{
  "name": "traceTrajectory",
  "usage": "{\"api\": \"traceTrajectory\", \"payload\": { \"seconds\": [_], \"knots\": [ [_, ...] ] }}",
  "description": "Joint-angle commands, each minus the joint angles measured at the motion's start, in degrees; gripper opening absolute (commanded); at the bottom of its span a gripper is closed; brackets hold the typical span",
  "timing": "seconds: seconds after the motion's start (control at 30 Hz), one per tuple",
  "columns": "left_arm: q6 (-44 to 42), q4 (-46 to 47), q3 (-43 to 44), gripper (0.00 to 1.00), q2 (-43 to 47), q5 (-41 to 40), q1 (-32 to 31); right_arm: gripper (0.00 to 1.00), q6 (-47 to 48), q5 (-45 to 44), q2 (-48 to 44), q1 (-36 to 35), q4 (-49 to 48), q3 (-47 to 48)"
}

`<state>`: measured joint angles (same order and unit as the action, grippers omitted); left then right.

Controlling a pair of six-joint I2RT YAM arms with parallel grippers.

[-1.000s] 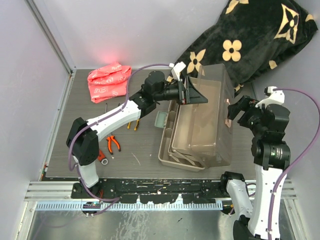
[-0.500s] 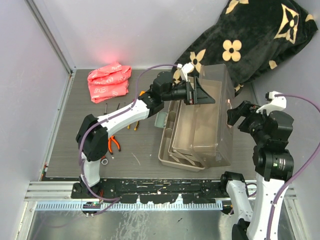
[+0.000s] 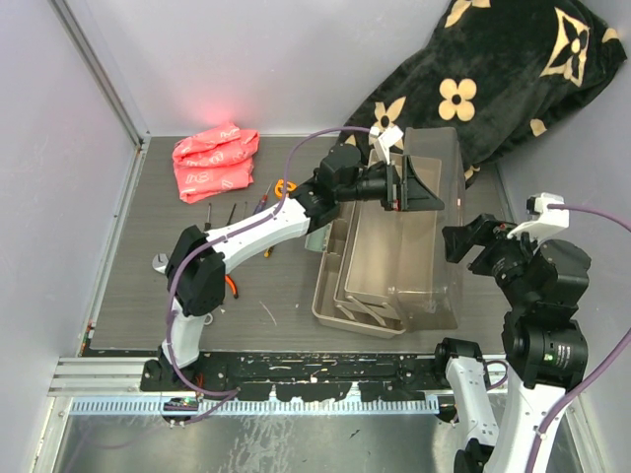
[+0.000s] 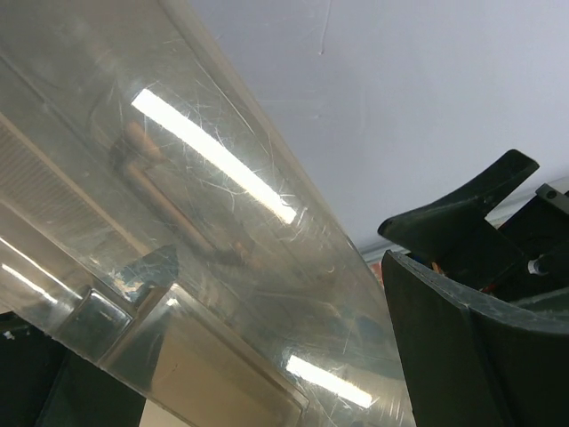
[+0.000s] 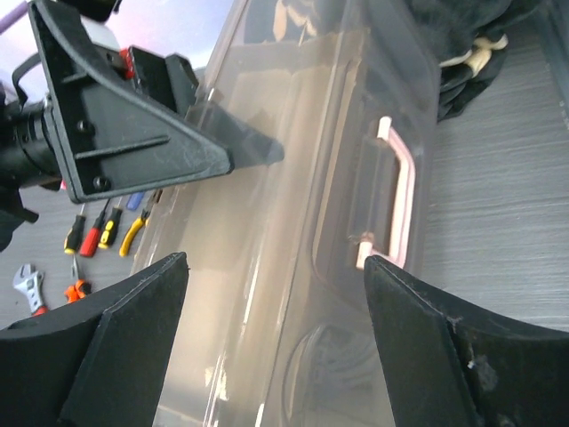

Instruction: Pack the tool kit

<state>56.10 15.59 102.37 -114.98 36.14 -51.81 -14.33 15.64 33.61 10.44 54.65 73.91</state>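
Left gripper (image 3: 419, 187) at the toolbox (image 3: 330, 296) lid (image 3: 439, 246)
Its jaws are spread, inside the lid; right gripper (image 5: 276, 260) gapes wide outside it.

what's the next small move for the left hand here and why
Probably nudge the lid a little toward the open right hand, so it swings fully back. The left hand is at the lid's edge, the lid stands tilted over the toolbox, and the tools lie outside on the table.
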Motion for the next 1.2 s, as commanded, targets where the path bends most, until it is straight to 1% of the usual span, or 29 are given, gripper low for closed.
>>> {"api": "traceTrajectory", "payload": {
  "seconds": [0.0, 0.1, 0.23, 0.3, 0.4, 0.6, 0.8, 0.97, 1.17],
  "knots": [
    [-3.0, 1.4, 4.0, 0.99, 0.4, -1.0, -0.9, 0.85, 0.2, 5.6, -0.6, -0.3, 0.9, -1.1],
    [-5.3, -1.4, 4.8, 1.0, 0.1, -2.4, -1.2, 0.84, 0.4, 8.2, -1.0, -0.6, 0.8, -0.8],
    [-6.1, -1.8, 5.0, 1.0, -0.5, -2.8, -1.2, 0.84, 0.1, 11.6, -1.1, -0.9, 0.8, 1.2],
    [-6.1, -1.6, 5.2, 1.0, -0.9, -2.9, -1.2, 0.84, 0.8, 9.8, -0.9, -1.0, 2.2, 1.9],
    [-6.1, -1.4, 5.8, 1.0, -1.2, -2.7, -1.2, 0.84, 1.4, 7.0, -1.2, -1.1, 3.7, 0.0],
    [-6.2, -1.3, 6.5, 1.0, -1.7, -2.4, -1.2, 0.83, 2.3, 5.4, -1.6, -1.1, 5.5, -6.0],
    [-6.3, -1.1, 7.1, 1.0, -2.6, -2.3, -1.3, 0.83, 2.5, 4.2, -1.9, -1.1, 5.8, -6.7],
    [-6.6, -0.9, 7.3, 1.0, -2.6, -2.0, -1.3, 0.79, 3.0, -2.8, -1.5, -1.1, 7.8, -6.6],
    [-8.2, -1.9, 7.1, 1.0, -1.0, -1.7, -1.1, 0.74, 0.7, -10.8, -2.5, -1.1, 7.9, -6.2]
  ]
}}
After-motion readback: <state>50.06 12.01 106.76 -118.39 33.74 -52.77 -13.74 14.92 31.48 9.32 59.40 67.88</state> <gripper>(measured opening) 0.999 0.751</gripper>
